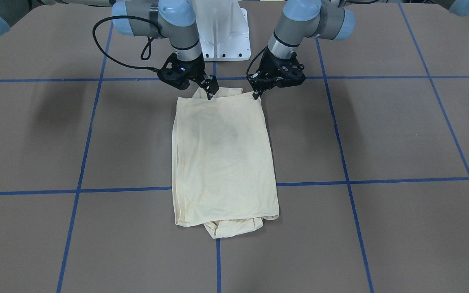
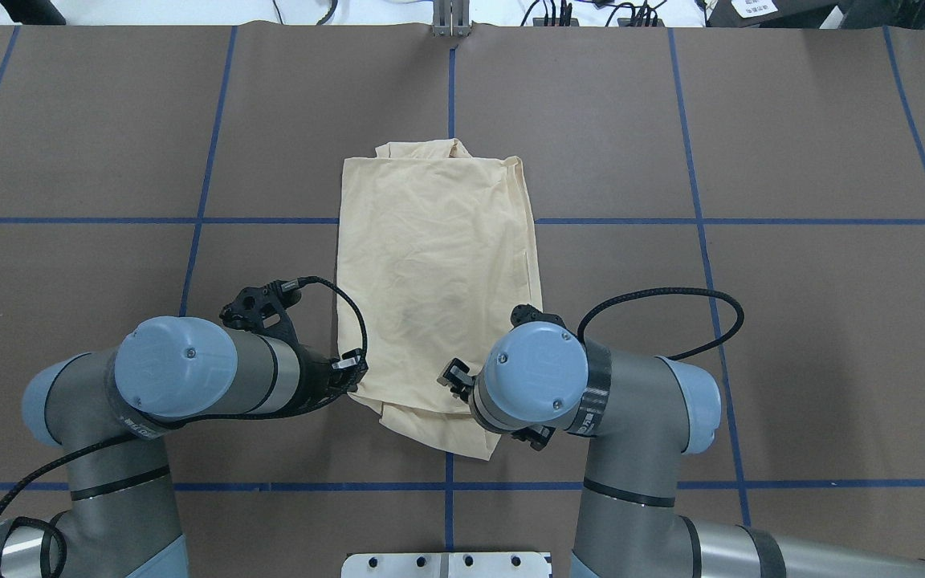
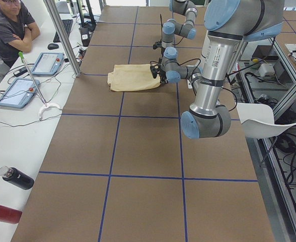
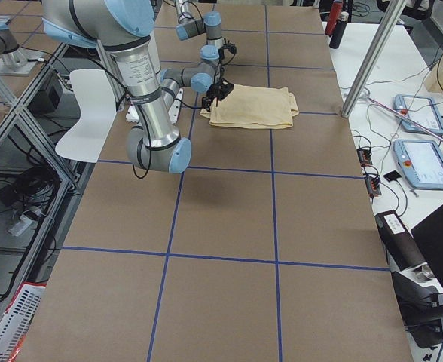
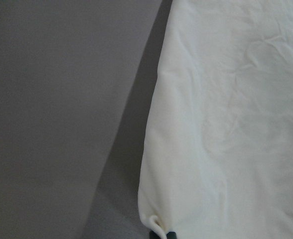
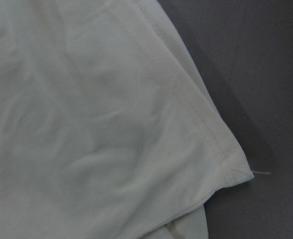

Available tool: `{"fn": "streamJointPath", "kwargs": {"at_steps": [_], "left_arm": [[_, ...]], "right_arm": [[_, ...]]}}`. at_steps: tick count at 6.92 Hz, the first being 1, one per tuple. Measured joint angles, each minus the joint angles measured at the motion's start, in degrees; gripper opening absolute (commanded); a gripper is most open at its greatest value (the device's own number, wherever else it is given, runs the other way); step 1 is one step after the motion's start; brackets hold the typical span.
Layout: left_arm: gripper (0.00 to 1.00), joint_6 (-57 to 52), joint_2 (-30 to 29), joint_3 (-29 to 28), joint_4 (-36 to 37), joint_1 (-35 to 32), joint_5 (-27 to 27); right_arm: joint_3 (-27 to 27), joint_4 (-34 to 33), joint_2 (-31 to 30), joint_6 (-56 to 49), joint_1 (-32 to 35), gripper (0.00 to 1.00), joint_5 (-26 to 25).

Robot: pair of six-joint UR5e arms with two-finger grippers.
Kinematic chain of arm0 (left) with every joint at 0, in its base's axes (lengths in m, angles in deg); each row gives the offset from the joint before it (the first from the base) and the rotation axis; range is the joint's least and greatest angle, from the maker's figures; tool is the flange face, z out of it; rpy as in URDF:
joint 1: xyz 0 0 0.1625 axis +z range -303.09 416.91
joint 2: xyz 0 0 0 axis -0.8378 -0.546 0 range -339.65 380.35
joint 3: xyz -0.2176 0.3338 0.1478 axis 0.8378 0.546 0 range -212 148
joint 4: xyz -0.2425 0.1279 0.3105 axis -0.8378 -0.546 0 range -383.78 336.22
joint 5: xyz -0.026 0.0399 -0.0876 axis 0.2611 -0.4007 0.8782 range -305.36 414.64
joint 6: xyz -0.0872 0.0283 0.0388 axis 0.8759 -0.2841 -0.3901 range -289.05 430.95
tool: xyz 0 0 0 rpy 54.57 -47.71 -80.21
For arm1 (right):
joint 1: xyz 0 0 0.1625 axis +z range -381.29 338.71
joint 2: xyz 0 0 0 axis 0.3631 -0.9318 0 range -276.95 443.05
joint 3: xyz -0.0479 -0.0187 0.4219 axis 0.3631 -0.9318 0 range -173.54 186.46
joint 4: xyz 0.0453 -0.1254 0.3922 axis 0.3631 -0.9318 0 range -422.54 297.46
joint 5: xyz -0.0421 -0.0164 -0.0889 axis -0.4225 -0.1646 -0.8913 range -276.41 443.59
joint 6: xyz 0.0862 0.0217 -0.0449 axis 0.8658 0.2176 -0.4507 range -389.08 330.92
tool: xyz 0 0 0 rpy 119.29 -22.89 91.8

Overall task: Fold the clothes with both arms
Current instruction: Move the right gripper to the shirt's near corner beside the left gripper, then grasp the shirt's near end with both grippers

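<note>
Both pincers sit at the shirt's near edge, robot side. Left gripper (image 1: 255, 94): jaws look pinched together on the near corner of the T-shirt (image 1: 223, 162); its wrist view shows a nub of cloth caught at the bottom edge. Right gripper (image 1: 210, 91): fingers wide open at the other near corner, not yet gripping cloth.

T-shirt lies mid-table (image 1: 381, 134), already narrowed to a long rectangle, sleeves apparently tucked inside; bunched cloth pokes out at the far end. Near edge looks slightly raised.

Step, as I judge it: left corner grasp taken, right one still to come before the lengthwise fold. Next move calls for closing the right gripper on its corner, then lifting both corners together, level, and carrying them over toward the far end without stretching or skewing the panel.

Hard to make out:
- Overhead view: wrists cover both sets of fingers.
- Print only a faint dark shadow through the fabric; neck label not seen.
- Right wrist view shows a stitched hem corner, no fingers.
</note>
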Motion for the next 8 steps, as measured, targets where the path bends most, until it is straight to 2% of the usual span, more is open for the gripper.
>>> {"fn": "streamJointPath", "kwargs": {"at_steps": [5, 6, 7, 8], "left_arm": [[0.0, 0.0, 0.0, 0.0, 0.0, 0.1, 0.0], [0.0, 0.0, 0.0, 0.0, 0.0, 0.1, 0.0], [0.0, 0.0, 0.0, 0.0, 0.0, 0.1, 0.0], [0.0, 0.0, 0.0, 0.1, 0.0, 0.1, 0.0]], "right_arm": [[-5.6, 0.0, 2.8, -0.2, -1.5, 1.0, -2.7], [-5.9, -0.1, 2.8, -0.3, -1.5, 0.93, -2.7], [-5.9, -0.3, 2.7, -0.3, -1.5, 0.78, -2.7], [-6.0, -0.4, 2.6, -0.6, -1.5, 0.69, -2.7]]}}
